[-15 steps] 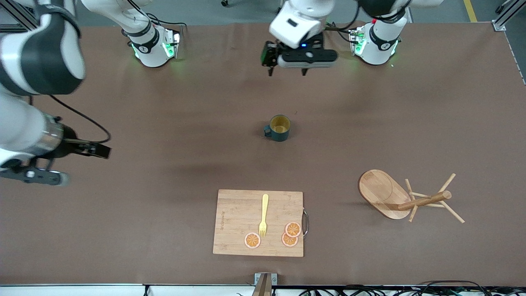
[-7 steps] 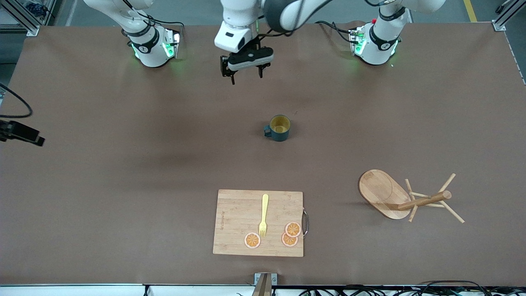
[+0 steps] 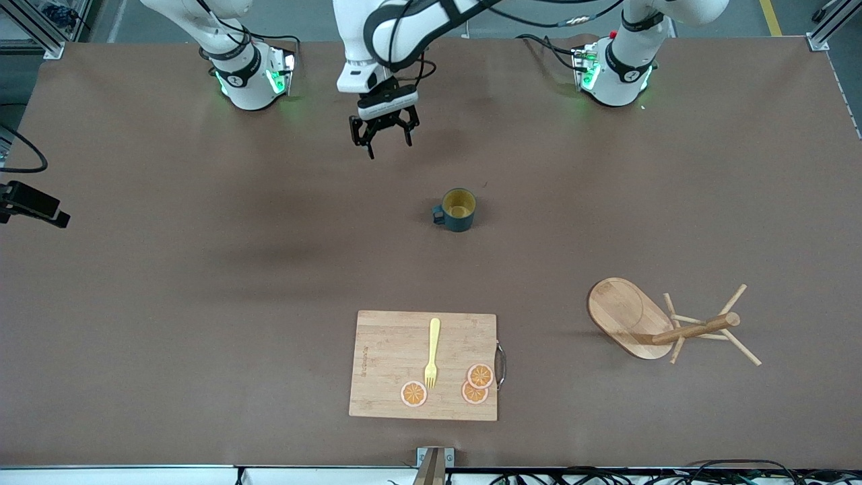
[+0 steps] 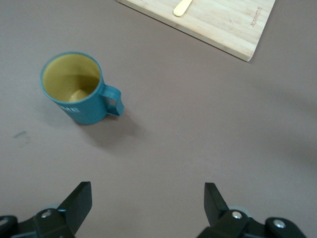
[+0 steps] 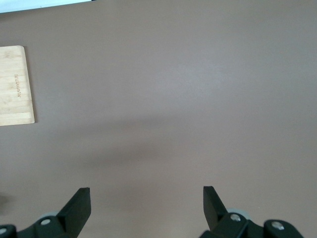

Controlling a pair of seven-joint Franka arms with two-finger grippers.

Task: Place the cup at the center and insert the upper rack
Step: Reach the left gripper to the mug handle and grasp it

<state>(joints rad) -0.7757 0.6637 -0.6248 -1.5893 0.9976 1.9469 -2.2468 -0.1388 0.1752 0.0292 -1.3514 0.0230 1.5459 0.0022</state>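
The teal cup (image 3: 459,209) with its yellow inside stands upright near the table's middle, handle toward the right arm's end; it also shows in the left wrist view (image 4: 74,89). The wooden mug tree (image 3: 693,329) stands upright near the left arm's end, nearer the front camera than the cup, oval base (image 3: 623,313) flat on the table. My left gripper (image 3: 387,145) (image 4: 147,193) is open and empty over bare table, apart from the cup, toward the right arm's base. My right gripper (image 5: 146,198) is open and empty over bare table at the right arm's end.
A rectangular cutting board (image 3: 390,364) lies near the front edge with a yellow fork (image 3: 432,351) and three orange slices (image 3: 413,393) on it. Its corner shows in both wrist views (image 4: 223,25) (image 5: 15,84). The two arm bases (image 3: 249,74) stand along the table's robot side.
My left gripper has moved toward the right arm's end and come lower over the table. My right arm has swung out to the table's edge. Cup and mug tree have not moved.
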